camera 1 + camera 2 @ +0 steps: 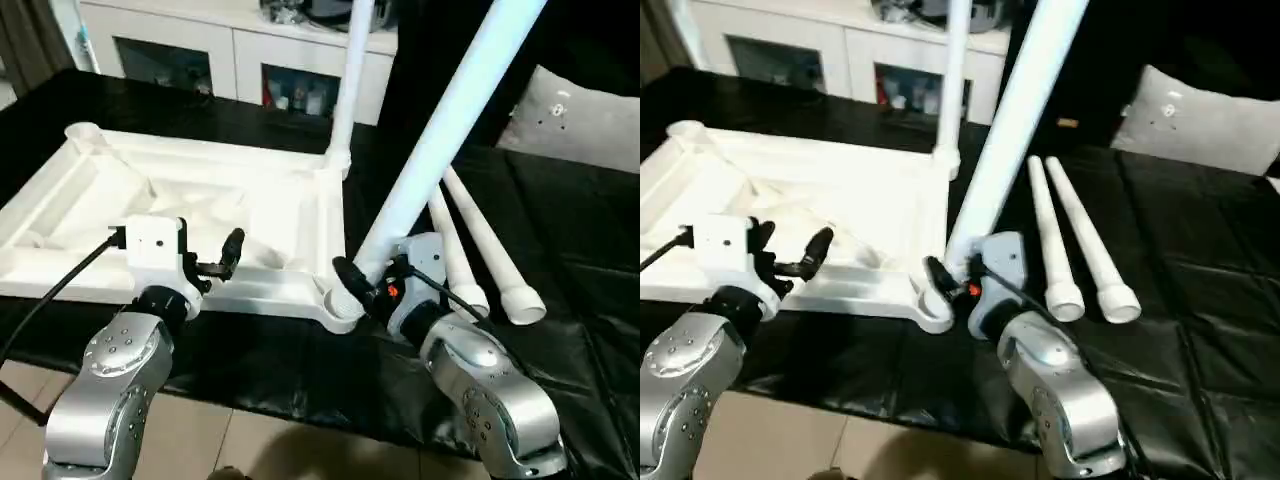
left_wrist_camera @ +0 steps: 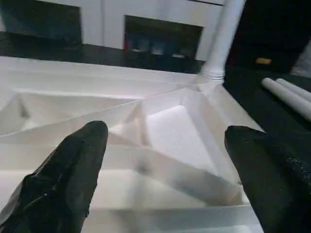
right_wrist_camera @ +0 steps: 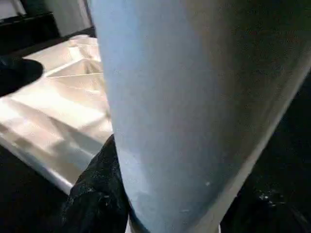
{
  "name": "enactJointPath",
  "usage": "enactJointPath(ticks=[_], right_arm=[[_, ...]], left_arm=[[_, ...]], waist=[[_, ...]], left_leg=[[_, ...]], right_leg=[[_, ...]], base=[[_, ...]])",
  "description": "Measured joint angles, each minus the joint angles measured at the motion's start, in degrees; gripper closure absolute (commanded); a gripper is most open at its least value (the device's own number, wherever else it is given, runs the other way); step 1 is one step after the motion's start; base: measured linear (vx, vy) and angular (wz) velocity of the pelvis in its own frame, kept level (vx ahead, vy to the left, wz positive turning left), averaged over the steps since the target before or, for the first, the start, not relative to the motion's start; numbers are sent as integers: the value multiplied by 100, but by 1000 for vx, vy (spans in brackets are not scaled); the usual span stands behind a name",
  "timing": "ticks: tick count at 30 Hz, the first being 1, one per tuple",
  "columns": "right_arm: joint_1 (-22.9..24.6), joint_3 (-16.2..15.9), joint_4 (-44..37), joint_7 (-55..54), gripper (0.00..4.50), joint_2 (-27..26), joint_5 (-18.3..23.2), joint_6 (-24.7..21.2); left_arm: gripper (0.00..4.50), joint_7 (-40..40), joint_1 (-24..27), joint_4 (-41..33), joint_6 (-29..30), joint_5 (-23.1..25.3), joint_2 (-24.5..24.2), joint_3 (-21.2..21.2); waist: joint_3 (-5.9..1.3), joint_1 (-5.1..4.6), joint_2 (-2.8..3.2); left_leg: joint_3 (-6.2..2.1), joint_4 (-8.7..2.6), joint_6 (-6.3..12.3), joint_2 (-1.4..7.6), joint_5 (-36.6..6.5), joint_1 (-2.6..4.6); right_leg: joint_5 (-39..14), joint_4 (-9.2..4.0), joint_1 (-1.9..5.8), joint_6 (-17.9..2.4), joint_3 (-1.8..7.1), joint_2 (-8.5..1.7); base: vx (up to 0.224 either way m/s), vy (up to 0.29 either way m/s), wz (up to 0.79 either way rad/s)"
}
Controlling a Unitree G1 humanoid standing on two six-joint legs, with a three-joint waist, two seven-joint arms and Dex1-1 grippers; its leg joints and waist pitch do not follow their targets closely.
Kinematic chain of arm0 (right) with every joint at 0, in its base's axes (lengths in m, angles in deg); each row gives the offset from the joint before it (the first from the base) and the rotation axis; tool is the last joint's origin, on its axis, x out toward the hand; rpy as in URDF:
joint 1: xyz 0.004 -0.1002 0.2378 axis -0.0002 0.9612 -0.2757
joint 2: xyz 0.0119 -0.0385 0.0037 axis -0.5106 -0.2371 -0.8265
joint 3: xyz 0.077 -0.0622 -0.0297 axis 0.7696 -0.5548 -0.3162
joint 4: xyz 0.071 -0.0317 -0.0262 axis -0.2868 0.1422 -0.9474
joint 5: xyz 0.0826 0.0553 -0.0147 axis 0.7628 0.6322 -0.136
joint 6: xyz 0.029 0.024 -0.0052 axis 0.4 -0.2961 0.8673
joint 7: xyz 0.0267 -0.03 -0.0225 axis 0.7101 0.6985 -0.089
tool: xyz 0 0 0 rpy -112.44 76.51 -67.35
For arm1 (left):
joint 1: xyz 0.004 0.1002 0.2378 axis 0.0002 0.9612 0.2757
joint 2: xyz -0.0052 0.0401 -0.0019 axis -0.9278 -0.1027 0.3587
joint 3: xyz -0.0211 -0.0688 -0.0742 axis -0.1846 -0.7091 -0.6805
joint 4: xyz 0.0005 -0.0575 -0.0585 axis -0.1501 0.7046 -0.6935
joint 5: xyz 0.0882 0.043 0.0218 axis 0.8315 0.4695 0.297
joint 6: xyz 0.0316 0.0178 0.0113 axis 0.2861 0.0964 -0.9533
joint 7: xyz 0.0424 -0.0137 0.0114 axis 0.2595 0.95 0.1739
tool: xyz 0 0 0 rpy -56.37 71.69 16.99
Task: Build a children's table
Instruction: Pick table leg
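We see the big white plastic tabletop (image 1: 200, 215) lying upside down on the black table cover (image 1: 560, 300), ribs facing up. One long white round leg (image 1: 352, 80) stands straight up in its far right corner hole. Our right gripper (image 1: 362, 283) is squeezing a second long white leg (image 1: 440, 135), which leans over the near right corner hole (image 1: 340, 305). Two more white legs (image 1: 1080, 235) lie side by side on the right. Our left gripper (image 1: 222, 258) hangs over the near rim, fingers (image 2: 73, 170) spread wide, holding nothing.
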Motion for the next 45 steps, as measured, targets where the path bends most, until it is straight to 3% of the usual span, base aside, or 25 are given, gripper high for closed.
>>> enactJointPath(ticks=[4, 8, 12, 13, 14, 16, 17, 18, 20, 22, 23, 25, 27, 29, 32, 35, 36, 38, 39, 40, 41, 42, 43, 44, 45], right_arm=[[8, 18, 0, 3, 260, 4, -25, 60], [15, 34, 0, -6, 260, -7, -36, 70], [25, 57, 0, -64, 260, 6, -39, 70], [27, 39, 0, -77, 260, 6, -58, 66], [26, 32, 0, -80, 260, 9, -78, 63], [5, -57, 0, -68, 260, -71, -114, 61], [4, -95, -2, -61, 260, -99, -113, 61], [12, -103, -3, -56, 260, -66, -121, 69], [16, -81, 2, -59, 260, -9, -135, 67], [17, -83, 2, -55, 260, -16, -133, 66], [15, -86, -2, -46, 260, -14, -132, 66], [18, -82, -6, 2, 260, 48, -135, 63], [19, -67, -8, 16, 260, 112, -136, 61], [54, -47, -7, 32, 260, 154, -139, 59], [124, -22, -6, 48, 260, 159, -137, 52], [124, -21, -10, 65, 260, 173, -130, 48], [125, -21, -10, 75, 260, 177, -125, 39], [128, -31, -10, 129, 260, 167, -107, 18], [138, -64, -16, 158, 260, 129, -100, 5], [200, -65, -55, 175, 260, 124, -99, 5], [227, -66, -63, 175, 260, 129, -104, 5], [139, -114, -32, 189, 260, 135, -104, -1], [132, -123, -26, 197, 260, 122, -98, 1], [151, -134, -19, 211, 260, 105, -75, 3], [197, -133, -6, 227, 260, 99, -55, 4]], left_arm=[[19, -175, 0, 0, -66, -10, -34, 59], [19, -227, 0, 0, -68, -12, -21, 85], [19, -257, 1, 0, -68, -10, 16, 197], [19, -267, 0, 1, -67, -9, 14, 192], [19, -263, -3, 3, -60, 11, -2, 186], [19, -224, 0, 38, -15, 129, -111, 168], [19, -215, -1, 52, -10, 202, -168, 154], [19, -214, -25, 62, -31, 260, -180, 163], [19, -166, -48, 61, -56, 253, -48, 157], [19, -110, -44, 66, -62, 207, 105, 138], [19, -107, -44, 65, -71, 207, 98, 142], [19, -109, -26, 65, -93, 218, 61, 144], [19, -135, 22, 63, -92, 219, 53, 200], [19, -167, 101, 64, -92, 218, 32, 212], [19, -169, 134, 65, -92, 213, 70, 176], [19, -165, 301, 43, -100, 216, 73, 178], [19, -162, 374, 38, -99, 216, 73, 178], [19, -153, 464, 9, -92, 218, 71, 171], [19, -152, 504, -64, -77, 219, 35, 152], [19, -154, 452, -105, -67, 221, 11, 163], [19, -156, 415, -190, -66, 221, 29, 174], [19, -153, 518, -319, -74, 231, 37, 113], [19, -155, 677, -347, -59, 235, 59, 106], [19, -156, 775, -334, -29, 246, 46, 108], [19, -162, 721, -341, -18, 247, 35, 126]], waist=[[0, -15, -2], [-1, 72, -4], [-22, 288, 68], [-32, 311, 78], [-39, 311, 71], [-32, 186, 77], [-39, 180, 38], [-43, 112, 56], [-44, -18, 51], [-27, -176, 79], [-40, -212, 39], [-32, -229, -61], [-18, -227, -117], [27, -272, -19], [36, -398, -3], [43, -487, -17], [68, -487, -16], [140, -524, 35], [196, -429, 82], [197, -368, 14], [155, -169, -119], [150, -10, -215], [164, 126, -152], [164, 173, -50], [131, 197, 30]], left_leg=[[121, -65, 1, 3, 0, 96], [226, -55, 75, -2, -11, 108], [272, 223, 350, -72, -192, 22], [294, 236, 398, -116, -220, 17], [343, 226, 467, -170, -225, 37], [461, 209, 637, -330, -237, 69], [597, 209, 660, -344, -254, 91], [613, 212, 640, -374, -268, 84], [603, 202, 587, -388, -229, 63], [526, 186, 522, -332, -191, 62], [511, 167, 519, -303, -188, 65], [483, 159, 482, -264, -169, 93], [396, 188, 361, -263, -246, 85], [274, 217, 308, -272, -273, 33], [189, 199, 252, -239, -241, -9], [193, 184, 250, -241, -241, 29], [192, 161, 250, -239, -243, 81], [183, 118, 250, -175, -245, 206], [258, 18, 249, -134, -246, 233], [362, 3, 249, -109, -245, 269], [591, 13, 251, -71, -243, 328], [661, 242, 238, -93, -305, 335], [428, 651, 273, -120, -484, 272], [115, 923, 322, -265, -512, 253], [-8, 834, 331, -354, -566, 346]], right_leg=[[2, -1, -4, 9, 110, 5], [15, -17, -24, 33, 196, -12], [38, -51, 4, 172, 280, -120], [64, -103, 17, 199, 311, -151], [84, -131, 8, 177, 364, -183], [-18, 42, -137, -108, 416, -229], [-42, 117, -218, -113, 415, -208], [-17, 87, -176, -76, 473, -171], [92, 0, -160, -23, 519, -160], [101, -43, -136, -22, 511, -75], [96, -50, -101, -5, 510, -55], [155, -106, -136, 226, 513, -16], [145, -96, -190, 244, 482, -10], [134, -109, -185, 225, 356, -23], [130, -168, -192, 193, 269, 15], [139, -179, -181, 172, 259, 7], [133, -211, -156, 168, 230, 3], [98, -335, 1, 150, 74, -3], [-162, -75, 89, 46, -3, -17], [-342, 328, 121, 2, 15, -57], [-494, 496, 193, -36, 199, -79], [-582, 484, 178, 114, 365, -92], [-591, 486, 211, 101, 364, -64], [-594, 456, 297, 106, 379, -49], [-595, 389, 301, 111, 374, -21]], base=[[0, 0, 0], [0, 0, 0], [10, 114, -5], [10, 173, 1], [18, 197, 1], [16, 223, 6], [-17, 195, -12], [-60, 143, -17], [-67, 121, -12], [-77, 20, 0], [-71, -63, 8], [-65, -113, -1], [-70, -110, -15], [-48, -56, -24], [11, 1, -15], [0, 0, 0], [0, 0, 0], [0, 0, 0], [0, 0, 0], [0, 0, 0], [57, -104, 10], [140, -129, 4], [140, -129, 4], [191, -21, -17], [182, 33, 8]])
